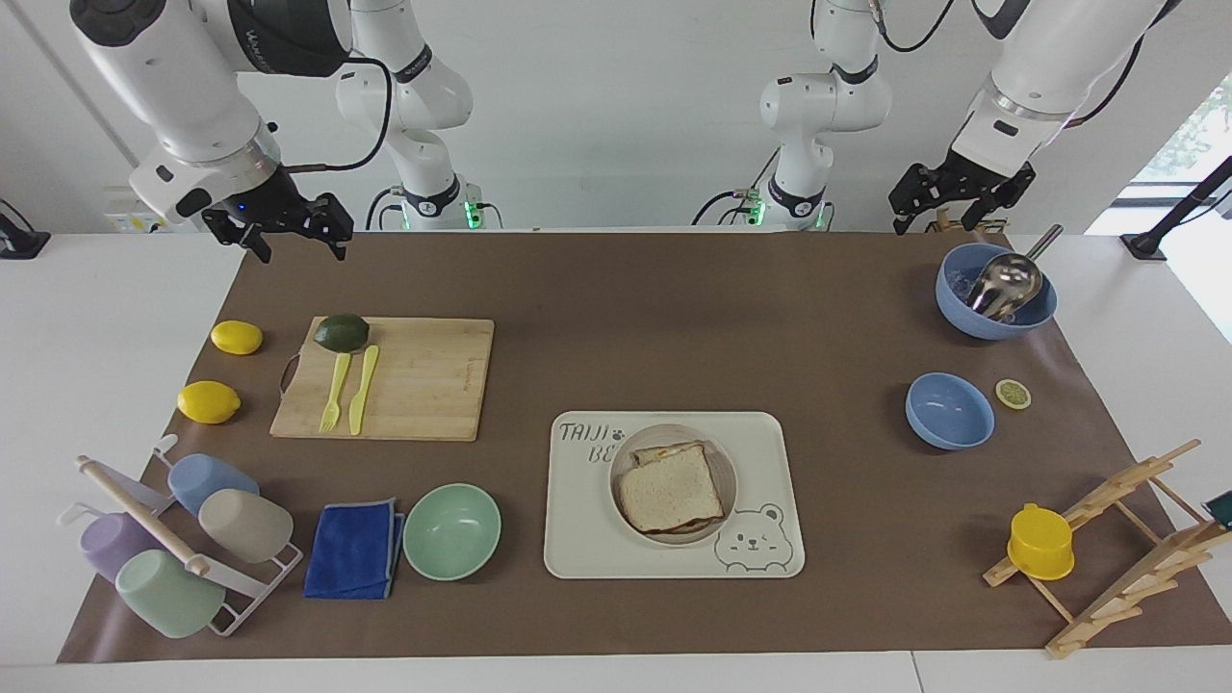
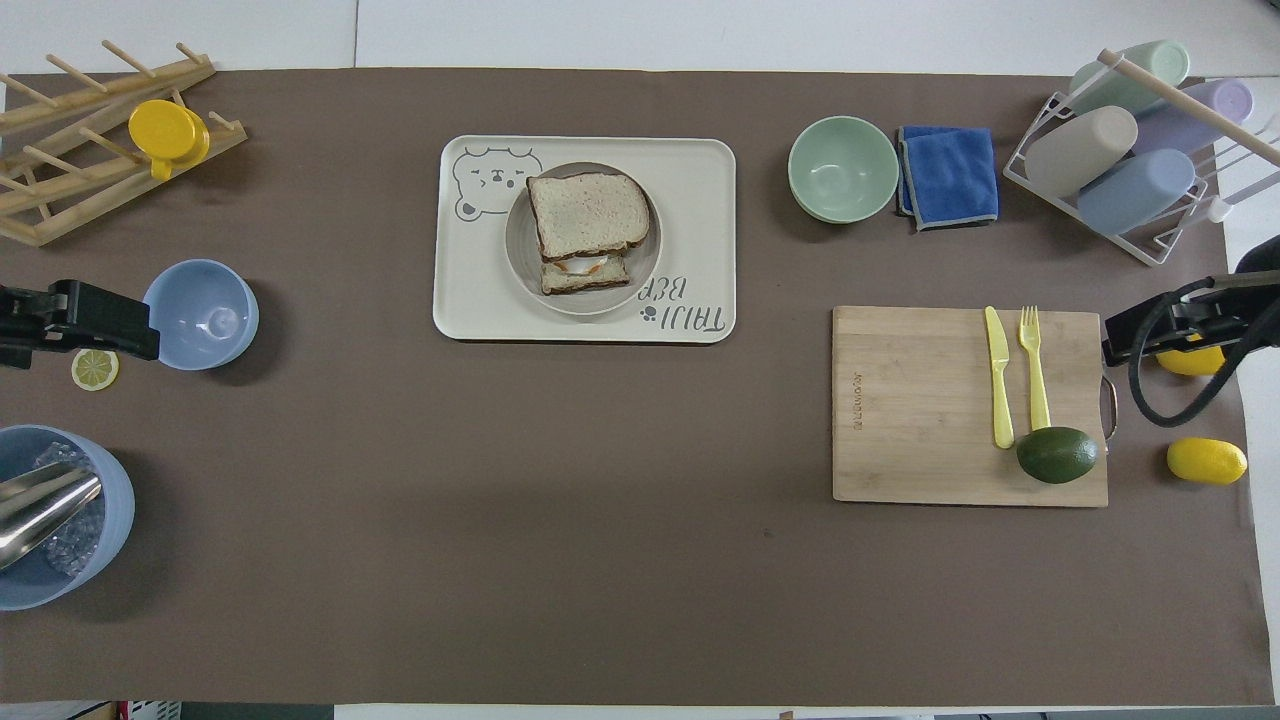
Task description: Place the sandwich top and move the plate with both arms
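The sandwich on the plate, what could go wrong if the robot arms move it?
The sandwich top sits crooked on the lower slice, so it might slide off if the plate tips. The plate rests on the bear tray, whose raised edge could catch it. Both the left gripper and right gripper are up near the robots, so a long reach could bump the bowls.

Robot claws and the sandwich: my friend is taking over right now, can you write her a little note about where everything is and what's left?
Left claw: open, empty, up over the table edge by the ice bowl.
Right claw: open, empty, up above the edge near the cutting board.
Bread top: already on the sandwich, sitting a bit askew, egg slice peeking out underneath.
Plate: on the bear tray, untouched by either claw.
Done: the sandwich top is placed.
Left: both arms move the plate.
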Controlling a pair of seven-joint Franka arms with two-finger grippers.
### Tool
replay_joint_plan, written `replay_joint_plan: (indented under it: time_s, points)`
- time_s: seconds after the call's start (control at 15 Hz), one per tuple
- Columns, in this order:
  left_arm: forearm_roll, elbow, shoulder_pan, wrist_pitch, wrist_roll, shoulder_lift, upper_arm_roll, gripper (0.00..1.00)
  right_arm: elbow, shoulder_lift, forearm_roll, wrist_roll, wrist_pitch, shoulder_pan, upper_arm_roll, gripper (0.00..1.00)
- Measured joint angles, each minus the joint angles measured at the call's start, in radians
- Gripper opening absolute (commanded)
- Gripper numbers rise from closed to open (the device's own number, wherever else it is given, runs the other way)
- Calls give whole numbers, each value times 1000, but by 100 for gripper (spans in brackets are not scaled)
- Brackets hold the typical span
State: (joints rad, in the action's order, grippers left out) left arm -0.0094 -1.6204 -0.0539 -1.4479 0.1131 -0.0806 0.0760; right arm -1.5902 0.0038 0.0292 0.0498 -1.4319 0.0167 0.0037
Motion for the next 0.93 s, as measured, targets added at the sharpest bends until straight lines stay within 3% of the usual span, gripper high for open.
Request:
replay_joint_plan:
  time_s: [0.93]
  points:
    - [-15,-28,10,-42,-2,12,-1,100,4,0,1,0,0,0,1,100]
